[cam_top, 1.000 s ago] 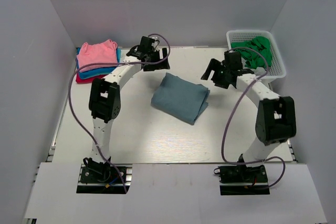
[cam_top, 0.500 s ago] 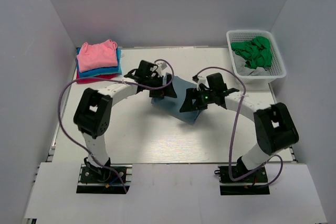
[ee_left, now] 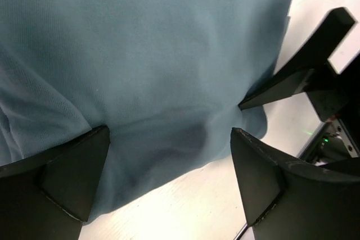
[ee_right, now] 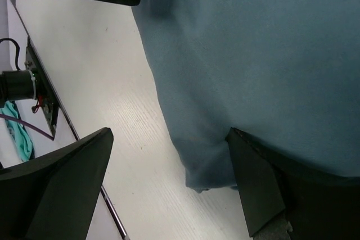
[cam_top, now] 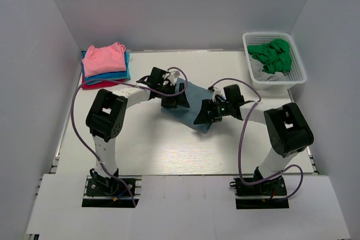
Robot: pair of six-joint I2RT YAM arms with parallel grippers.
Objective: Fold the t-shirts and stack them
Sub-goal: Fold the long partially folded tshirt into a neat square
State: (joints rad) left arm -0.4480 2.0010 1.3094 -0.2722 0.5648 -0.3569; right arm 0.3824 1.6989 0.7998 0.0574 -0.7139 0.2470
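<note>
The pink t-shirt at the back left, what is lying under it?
Under the pink t-shirt lies a bright blue t-shirt, then a red t-shirt. Only their edges show; the rest is covered.

A second back the left gripper (cam_top: 175, 99) is high at the rear of the table, just beside the stack of t-shirts (cam_top: 104, 60). The right gripper (cam_top: 205, 113) is up by the basket (cam_top: 279, 83). Now both are down at the table's centre, low over the folded slate-blue t-shirt (cam_top: 193, 96). The left sits at its far-left part, the right at its near-right edge, and the two face each other closely. The shirt, in full view a second ago, is now largely covered, with only a strip showing between the grippers. Over the last half second both arms draw in closer and both elbows shift inward.
</note>
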